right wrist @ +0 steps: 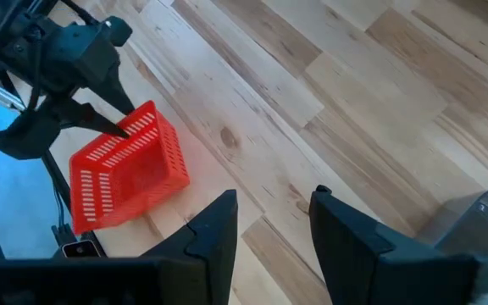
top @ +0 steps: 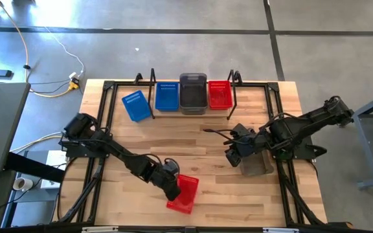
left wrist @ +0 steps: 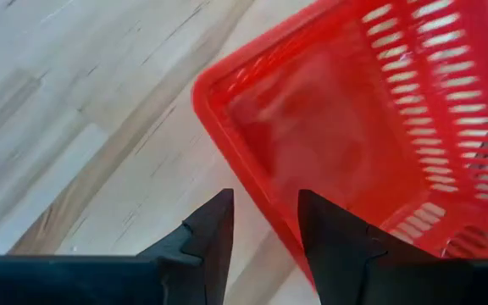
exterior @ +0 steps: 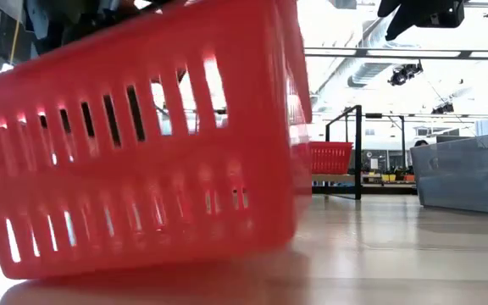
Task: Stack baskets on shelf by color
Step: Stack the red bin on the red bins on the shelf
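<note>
A red basket (top: pixel 185 193) lies near the table's near edge and fills the low view (exterior: pixel 142 144). My left gripper (top: pixel 171 188) is open at its left rim. In the left wrist view (left wrist: pixel 265 241), one finger is over the basket's inside and the other is outside over the wood. My right gripper (top: pixel 232 153) is open and hovers at the table's right, beside a grey basket (top: pixel 256 163) standing on the table. On the shelf (top: pixel 153 90) stand a blue (top: pixel 167 96), a grey (top: pixel 193 94) and a red basket (top: pixel 220 94). Another blue basket (top: pixel 135 105) lies askew to their left. My left gripper comes slanting down from the table's left with its fingers on either side of the red basket's wall by the rim (left wrist: pixel 252 186). Wood shows between the outer finger (left wrist: pixel 206 241) and the wall. I cannot tell whether the inner finger touches the basket.
Black metal rods (top: pixel 102 129) frame the tabletop along its left, right and far sides. Bare wood lies between the two arms in the middle of the table (top: pixel 193 139). Cables and a grey floor lie beyond the far edge.
</note>
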Robot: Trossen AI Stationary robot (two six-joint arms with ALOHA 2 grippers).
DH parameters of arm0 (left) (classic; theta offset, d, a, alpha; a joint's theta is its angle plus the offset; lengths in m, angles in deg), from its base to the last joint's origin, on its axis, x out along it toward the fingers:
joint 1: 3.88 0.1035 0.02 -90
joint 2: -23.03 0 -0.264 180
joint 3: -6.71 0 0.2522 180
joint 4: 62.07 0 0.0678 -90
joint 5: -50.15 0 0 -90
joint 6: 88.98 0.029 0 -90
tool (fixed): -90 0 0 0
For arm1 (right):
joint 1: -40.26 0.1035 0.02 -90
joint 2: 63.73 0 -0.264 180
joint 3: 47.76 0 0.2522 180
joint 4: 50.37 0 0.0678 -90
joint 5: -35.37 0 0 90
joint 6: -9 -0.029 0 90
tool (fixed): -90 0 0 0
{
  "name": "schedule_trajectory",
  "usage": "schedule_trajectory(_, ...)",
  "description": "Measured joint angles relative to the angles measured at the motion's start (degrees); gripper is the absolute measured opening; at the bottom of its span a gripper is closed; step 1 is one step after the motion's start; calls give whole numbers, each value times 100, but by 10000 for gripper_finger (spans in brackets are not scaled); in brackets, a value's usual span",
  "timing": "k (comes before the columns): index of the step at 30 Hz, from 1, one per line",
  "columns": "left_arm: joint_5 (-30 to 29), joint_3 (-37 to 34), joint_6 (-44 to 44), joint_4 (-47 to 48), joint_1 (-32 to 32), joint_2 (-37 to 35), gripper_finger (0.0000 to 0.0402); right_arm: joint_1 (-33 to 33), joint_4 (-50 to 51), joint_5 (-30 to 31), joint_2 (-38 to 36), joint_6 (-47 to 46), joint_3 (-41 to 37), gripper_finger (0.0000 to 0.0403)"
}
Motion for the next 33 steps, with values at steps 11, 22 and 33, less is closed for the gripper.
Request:
schedule_trajectory(11, 28, 0, -504, -105, 111, 19, 8, 0, -156, -144, 0, 130, 0, 133)
schedule_trajectory(22, -55, 48, -796, -646, 634, 19, 4, 2, -768, -708, 0, 1500, 0, 133)
schedule_trajectory(33, -580, 1132, -139, -1, 1422, 15, 1, 2, -1577, -1431, 0, 3311, 0, 133)
